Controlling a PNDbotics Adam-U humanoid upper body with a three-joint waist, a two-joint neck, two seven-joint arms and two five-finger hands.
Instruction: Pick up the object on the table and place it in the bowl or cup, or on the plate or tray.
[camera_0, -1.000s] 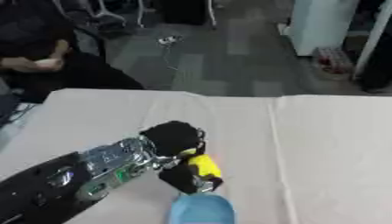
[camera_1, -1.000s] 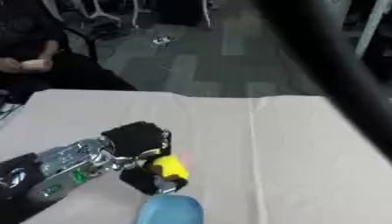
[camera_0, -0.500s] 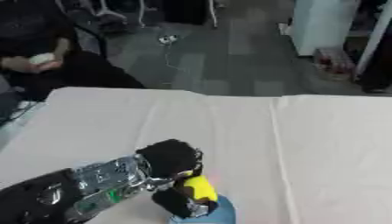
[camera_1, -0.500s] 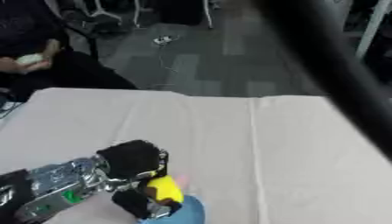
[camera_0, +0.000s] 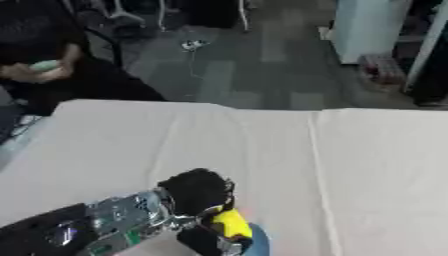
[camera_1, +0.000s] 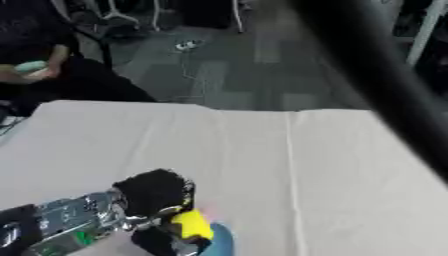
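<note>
The left robot hand (camera_0: 199, 192) comes in from the lower left corner, its silver and black forearm lying low across the table (camera_0: 262, 150), which is covered in a pale cloth. Its black fingers are curled round a small yellow object (camera_0: 230, 223), which sits between a finger above and another dark part of the hand below. The object is held over the near edge of the table, right at a blue vessel (camera_0: 257, 243) of which only a curved piece of rim and wall shows at the bottom of the frame. Whether the yellow object touches the blue vessel cannot be told, and the vessel is cut off too much to say whether it is a bowl or a cup.

The two eye views differ mainly on the right. In the right eye view a broad dark blurred bar (camera_1: 385, 85) crosses from the top middle down to the right edge, hiding part of the floor and the far right corner of the table; the left eye view shows that area freely, with the table running to the right edge. The right eye view also shows the blue vessel a little further left and slightly more of its curved side (camera_1: 219, 243).

The right robot hand shows in neither view.
</note>
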